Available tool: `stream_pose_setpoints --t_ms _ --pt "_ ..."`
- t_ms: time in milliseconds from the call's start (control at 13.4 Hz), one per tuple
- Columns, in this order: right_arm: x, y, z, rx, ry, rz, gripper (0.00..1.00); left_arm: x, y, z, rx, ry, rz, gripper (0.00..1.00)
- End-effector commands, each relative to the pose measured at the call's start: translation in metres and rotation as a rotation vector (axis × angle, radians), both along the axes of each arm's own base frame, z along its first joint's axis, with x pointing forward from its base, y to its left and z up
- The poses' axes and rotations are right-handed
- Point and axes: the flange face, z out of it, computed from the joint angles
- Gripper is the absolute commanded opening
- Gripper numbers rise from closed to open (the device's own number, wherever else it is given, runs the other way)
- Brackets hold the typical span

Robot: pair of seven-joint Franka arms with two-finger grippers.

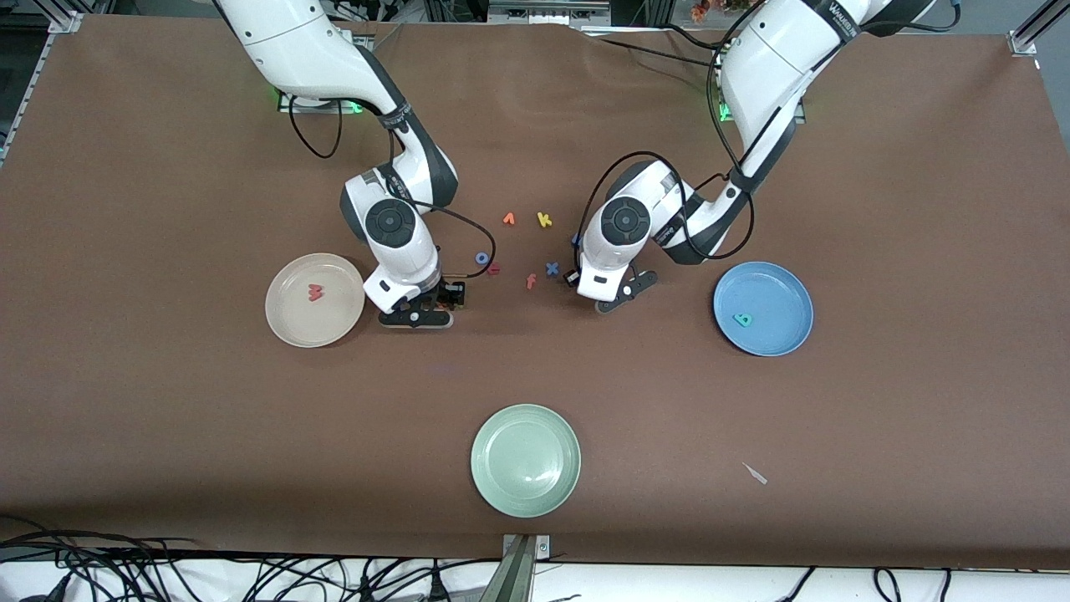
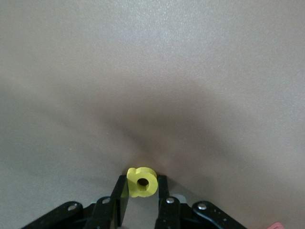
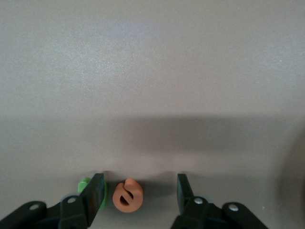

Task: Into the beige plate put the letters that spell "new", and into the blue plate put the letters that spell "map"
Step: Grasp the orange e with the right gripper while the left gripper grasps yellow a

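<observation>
While the left gripper jaws pinch the yellow a, it needs lifting toward the blue plate at three o'clock; the right gripper jaws stand spread around the orange e.

A robotics lab. 2 white arms are bolted along one edge of a wide brown counter that has metal brackets at its corners. Bundles of black cables trail below the edge nearest the front camera, and a metal frame with more wiring stands past the arms' bases.
</observation>
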Motion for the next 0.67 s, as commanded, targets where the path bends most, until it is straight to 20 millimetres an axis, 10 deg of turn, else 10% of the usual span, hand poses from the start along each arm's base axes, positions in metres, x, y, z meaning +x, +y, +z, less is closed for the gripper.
stream_pose_setpoints --t_ms 0,299,598 --pt "0.004 0.003 -0.002 -0.007 -0.007 0.010 0.70 0.014 0.003 0.014 0.022 -0.027 -0.024 0.02" --pt "0.011 -0.003 0.012 -0.054 0.009 0.030 0.70 0.044 0.029 0.057 0.129 0.065 -0.102 0.03" --pt "0.013 -0.003 0.014 -0.055 0.006 0.025 0.70 0.091 0.130 0.093 0.214 0.115 -0.279 0.04"
